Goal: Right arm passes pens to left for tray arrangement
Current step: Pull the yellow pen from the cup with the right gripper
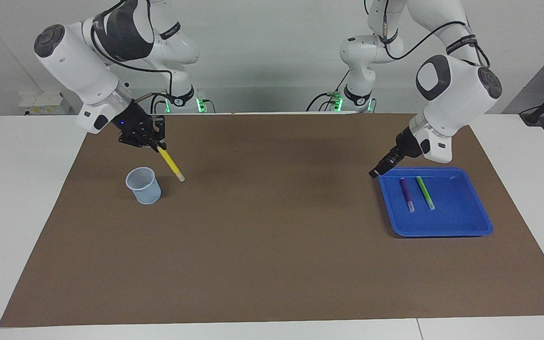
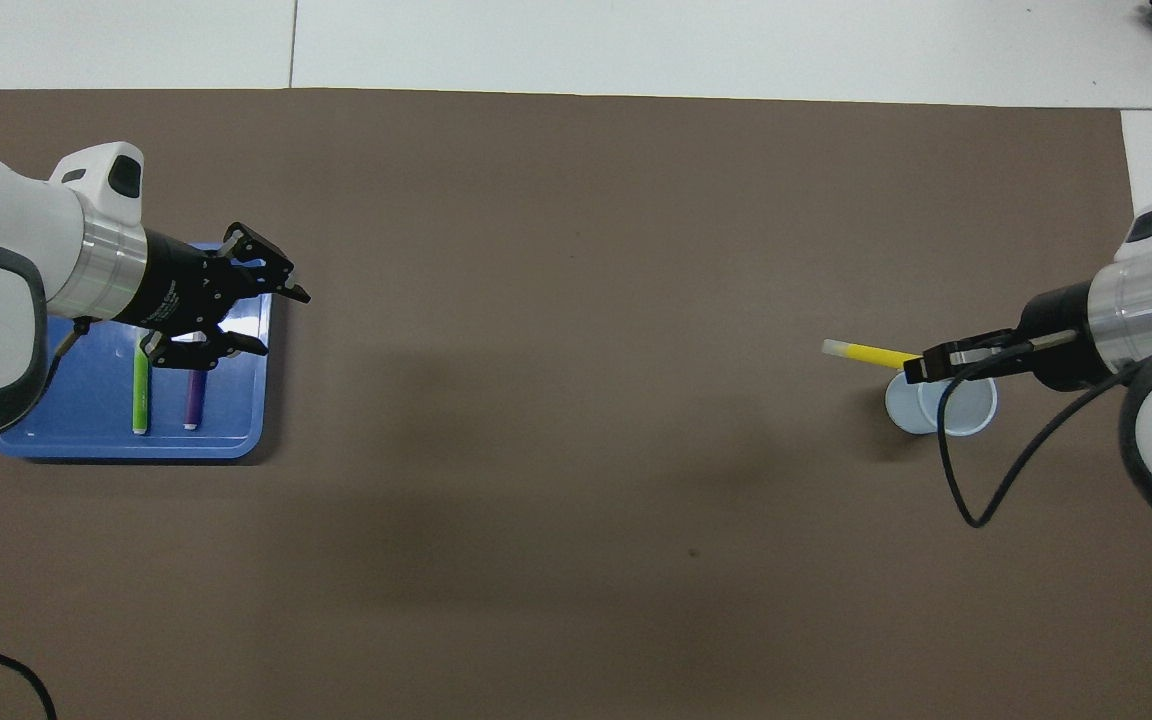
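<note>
Two pens [image 1: 416, 193] lay in the tray [image 1: 461, 222] at right of the facing frame under the left gripper [image 2: 266, 315], fingers spread, while the right gripper [image 1: 155, 145], upper left, pinched the yellow pen [image 1: 172, 165] by one end, so it might pivot during handover.

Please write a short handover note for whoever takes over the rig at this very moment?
Right gripper: shut on the yellow pen, held in the air beside the cup.
Left gripper: jaws open, empty, over the tray edge toward the table's middle.
Done: purple pen and green pen lie side by side in the tray.
Left: pass the yellow pen to the left gripper and lay it in the tray.
</note>
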Available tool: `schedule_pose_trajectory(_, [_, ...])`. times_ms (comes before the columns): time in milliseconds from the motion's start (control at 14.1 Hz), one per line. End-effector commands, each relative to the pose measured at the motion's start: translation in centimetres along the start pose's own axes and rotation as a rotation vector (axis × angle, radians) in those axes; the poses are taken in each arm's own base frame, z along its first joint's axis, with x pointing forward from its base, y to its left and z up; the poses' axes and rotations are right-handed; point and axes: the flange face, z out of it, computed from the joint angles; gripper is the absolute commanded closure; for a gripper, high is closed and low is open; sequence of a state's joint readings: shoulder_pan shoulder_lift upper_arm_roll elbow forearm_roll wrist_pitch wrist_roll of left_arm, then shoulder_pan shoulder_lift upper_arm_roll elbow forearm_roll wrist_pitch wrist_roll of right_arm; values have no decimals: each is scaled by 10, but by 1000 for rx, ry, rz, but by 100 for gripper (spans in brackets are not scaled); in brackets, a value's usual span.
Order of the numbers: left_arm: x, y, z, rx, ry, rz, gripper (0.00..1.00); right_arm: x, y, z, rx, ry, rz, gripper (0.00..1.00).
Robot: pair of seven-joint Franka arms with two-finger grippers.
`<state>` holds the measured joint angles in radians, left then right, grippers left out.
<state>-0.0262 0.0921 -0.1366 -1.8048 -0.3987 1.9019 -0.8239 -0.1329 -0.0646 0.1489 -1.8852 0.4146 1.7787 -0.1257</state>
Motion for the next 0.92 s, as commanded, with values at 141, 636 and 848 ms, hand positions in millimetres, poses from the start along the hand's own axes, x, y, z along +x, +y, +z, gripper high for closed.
schedule_pose_trajectory(141, [-55, 30, 2, -114, 21, -230, 31, 9, -96, 36, 149, 81, 315, 100])
schedule_pose_trajectory(636, [-102, 54, 19, -298, -23, -502, 31, 1, -210, 108, 350, 187, 497, 100])
schedule_pose_trajectory(848, [-105, 48, 22, -366, -157, -610, 30, -9, -239, 134, 361, 171, 515, 100])
